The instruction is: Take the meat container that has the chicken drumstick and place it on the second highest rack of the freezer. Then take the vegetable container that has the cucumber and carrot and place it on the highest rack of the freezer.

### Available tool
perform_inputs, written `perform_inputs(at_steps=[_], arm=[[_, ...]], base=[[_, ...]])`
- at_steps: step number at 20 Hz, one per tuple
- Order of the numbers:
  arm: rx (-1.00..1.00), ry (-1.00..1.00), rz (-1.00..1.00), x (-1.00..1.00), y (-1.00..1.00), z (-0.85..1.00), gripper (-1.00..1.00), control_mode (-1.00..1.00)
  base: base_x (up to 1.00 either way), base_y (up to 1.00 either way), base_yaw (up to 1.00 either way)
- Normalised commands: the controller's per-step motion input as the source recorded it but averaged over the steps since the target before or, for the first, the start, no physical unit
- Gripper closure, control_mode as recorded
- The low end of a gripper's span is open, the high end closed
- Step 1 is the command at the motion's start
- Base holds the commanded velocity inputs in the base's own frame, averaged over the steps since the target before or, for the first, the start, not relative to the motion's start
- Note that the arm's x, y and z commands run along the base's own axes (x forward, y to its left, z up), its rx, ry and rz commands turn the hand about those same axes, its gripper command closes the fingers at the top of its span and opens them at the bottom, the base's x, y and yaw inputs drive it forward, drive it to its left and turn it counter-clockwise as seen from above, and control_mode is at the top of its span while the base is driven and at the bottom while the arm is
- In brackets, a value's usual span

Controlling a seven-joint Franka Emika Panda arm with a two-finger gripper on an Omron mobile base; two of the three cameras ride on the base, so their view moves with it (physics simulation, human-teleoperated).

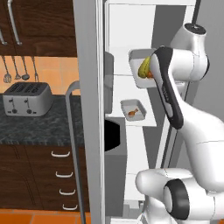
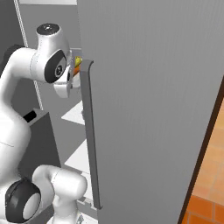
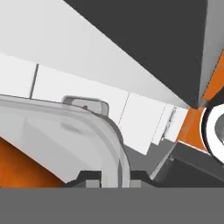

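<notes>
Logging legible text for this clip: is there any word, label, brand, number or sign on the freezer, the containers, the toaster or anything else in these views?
None: no text can be read in any view.
The freezer door, the toaster, the drawers, the drumstick container and the vegetable container at the hand carry no writing.

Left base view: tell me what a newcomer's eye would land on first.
The big white robot arm rises from the lower right and reaches into the open white freezer compartment. At its upper shelf it holds a shallow grey tray with a yellow-green cucumber in it. One shelf below sits a smaller grey tray holding an orange-brown chicken drumstick.
</notes>
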Motion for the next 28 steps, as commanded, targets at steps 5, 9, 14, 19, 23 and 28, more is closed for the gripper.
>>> perform_inputs(at_steps=[5,9,14,19,23,28], arm=[[0.00,0.00,-0.02,0.79,0.00,0.05,1.00,-1.00],[0.00,0.00,-0.05,0.73,0.00,0.05,1.00,-1.00],[0.00,0.00,-0.05,0.79,0.00,0.00,1.00,-1.00],[0.00,0.00,-0.03,0.77,0.00,0.00,1.00,-1.00],[0.00,0.00,-0.01,0.57,0.00,-0.09,1.00,-1.00],[0.00,0.00,0.00,0.40,0.00,-0.11,1.00,-1.00]], base=[[0.00,0.00,0.00],[0.00,0.00,0.00],[0.00,0.00,0.00],[0.00,0.00,0.00],[0.00,0.00,0.00],[0.00,0.00,0.00]])
